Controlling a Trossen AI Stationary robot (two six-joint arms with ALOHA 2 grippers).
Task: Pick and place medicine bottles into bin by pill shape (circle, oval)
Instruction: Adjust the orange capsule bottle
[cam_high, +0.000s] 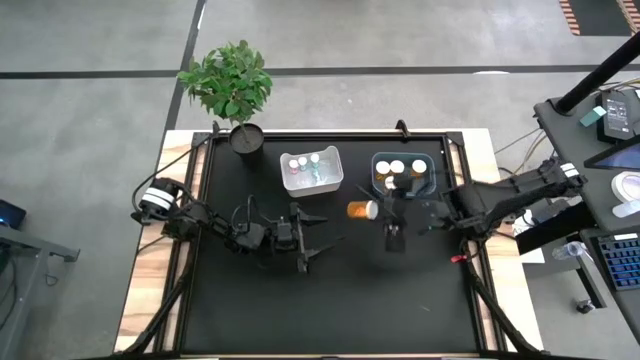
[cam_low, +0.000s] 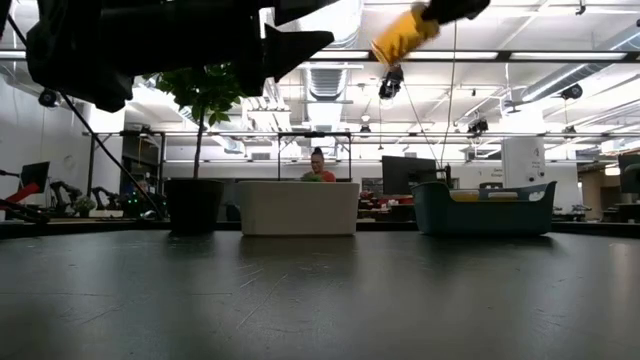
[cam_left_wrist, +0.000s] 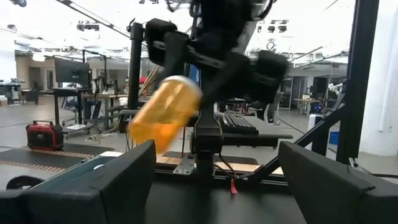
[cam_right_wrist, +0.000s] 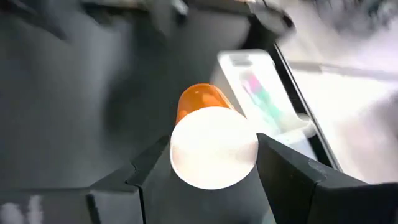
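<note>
My right gripper (cam_high: 381, 211) is shut on an amber bottle (cam_high: 360, 209) with a white cap, held high over the middle of the black table, just near of the blue bin (cam_high: 432, 176). That bin holds amber bottles with white caps. The white bin (cam_high: 335, 172) to its left holds small whitish-clear bottles. My left gripper (cam_high: 322, 236) is open and empty, left of the held bottle and raised off the table. The bottle also shows in the left wrist view (cam_left_wrist: 163, 115) and the low view (cam_low: 403, 36). My right gripper pinches the bottle's white cap end (cam_right_wrist: 181, 157) between its two fingers (cam_right_wrist: 283, 171), one on each side of the cap. The amber body (cam_right_wrist: 199, 98) sticks out past the fingertips. The bottle is lifted clear of the table and tilted, its body slanting down.
A potted plant (cam_high: 232, 80) stands at the table's far left corner. A small red object (cam_high: 458, 259) lies at the table's right edge. A person (cam_low: 318, 166) sits in the room beyond the far edge. Bare black table (cam_high: 330, 310) lies near of both arms.
</note>
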